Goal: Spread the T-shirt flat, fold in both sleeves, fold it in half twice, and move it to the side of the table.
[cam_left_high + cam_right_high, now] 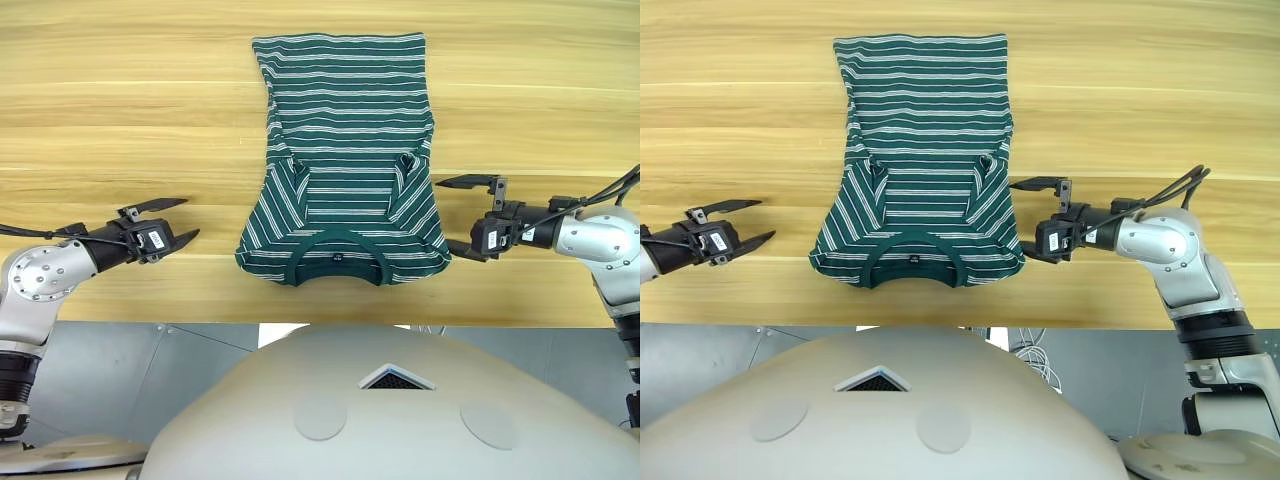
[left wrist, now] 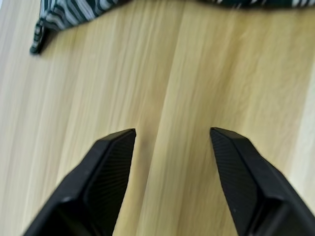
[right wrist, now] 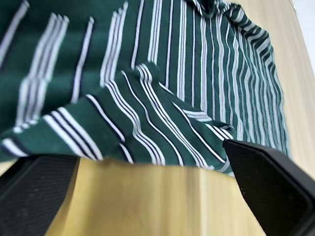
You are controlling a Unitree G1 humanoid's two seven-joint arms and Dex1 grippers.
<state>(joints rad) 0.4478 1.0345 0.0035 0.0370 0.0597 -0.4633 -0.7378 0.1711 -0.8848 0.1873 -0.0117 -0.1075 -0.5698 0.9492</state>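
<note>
Across the pale wooden table (image 1: 120, 100), with its long plank grain, we see from the head one dark green T-shirt (image 1: 345, 150) with thin white stripes lying at the middle. Its collar (image 1: 338, 255) is nearest us, and its two sleeves (image 1: 290, 195) are folded in over the chest. Grey floor (image 1: 130, 345) shows below the near edge. Our left gripper (image 1: 190, 218) hovers well apart from the shirt, jaws spread and empty. Our right gripper (image 1: 442, 212) sits just beside the shirt's shoulder, likewise spread and holding nothing. From the left wrist, two black ribbed fingers (image 2: 110, 167) stand parted over bare wood. From the right wrist, two parted fingers (image 3: 266, 182) flank the soft, rumpled striped edge.
</note>
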